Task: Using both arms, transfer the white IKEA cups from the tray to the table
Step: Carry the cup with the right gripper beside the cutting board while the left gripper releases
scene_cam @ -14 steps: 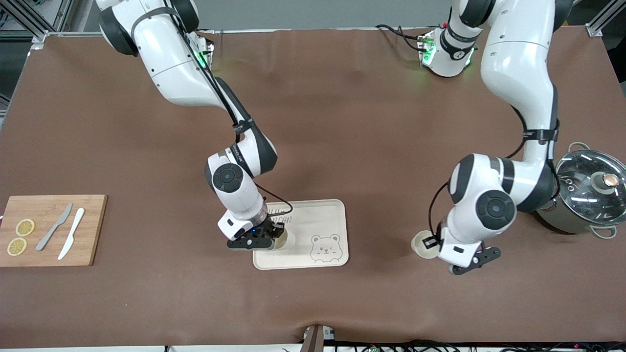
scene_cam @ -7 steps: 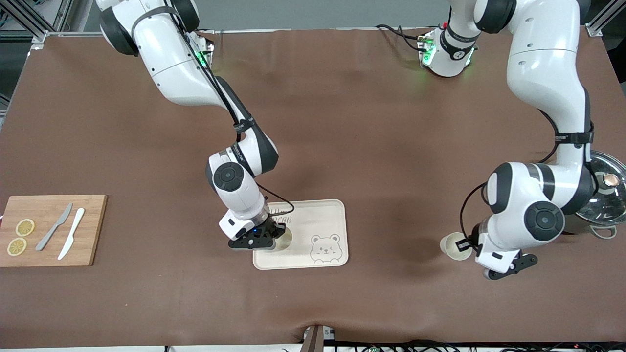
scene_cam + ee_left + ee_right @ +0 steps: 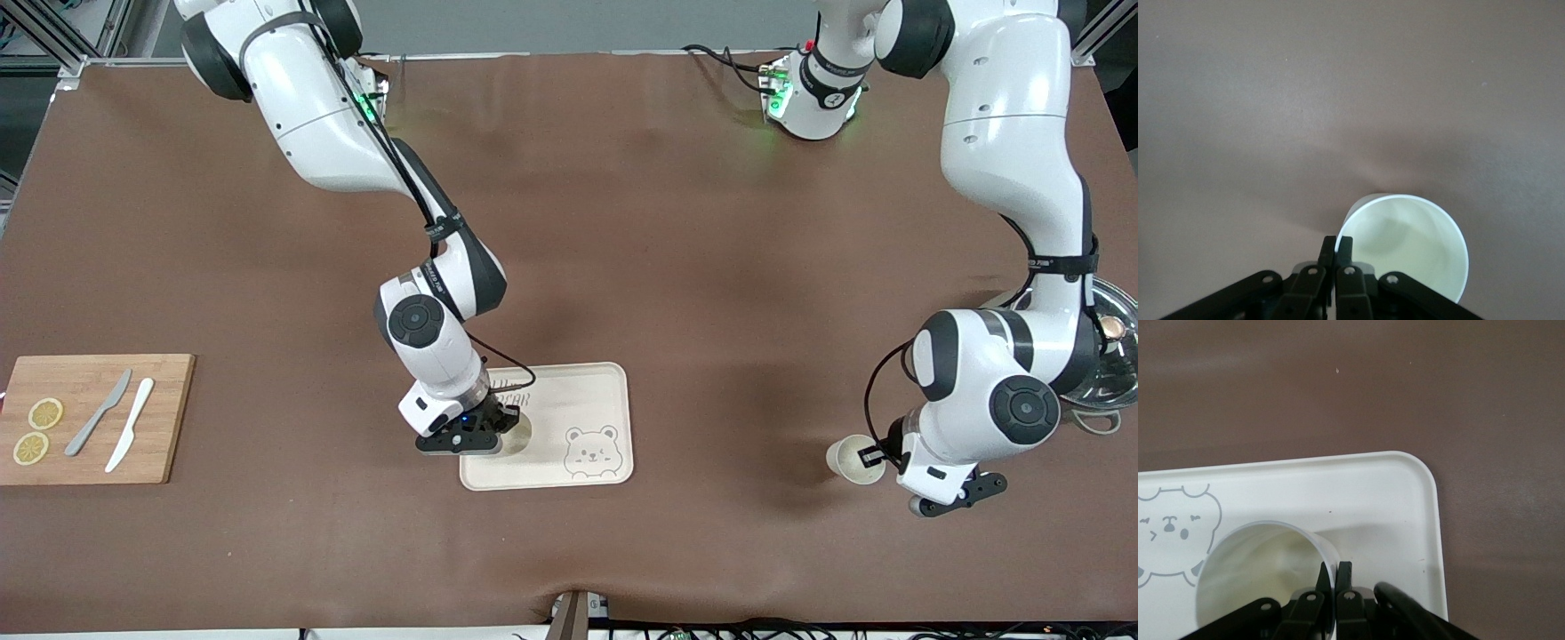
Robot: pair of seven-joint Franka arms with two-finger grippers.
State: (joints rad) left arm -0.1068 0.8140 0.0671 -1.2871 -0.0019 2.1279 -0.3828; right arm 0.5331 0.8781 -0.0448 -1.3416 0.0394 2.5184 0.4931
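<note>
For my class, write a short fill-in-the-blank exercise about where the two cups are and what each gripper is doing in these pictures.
1. The right gripper is shut on the rim of a white cup standing on the ______ printed with a bear.
2. The left gripper pinches the other cup by its ______.
3. That other cup is over the bare brown ______, not the tray.
4. On the wooden cutting board lie two knives and two ______ slices.

Missing words: tray; rim; table; lemon
</note>
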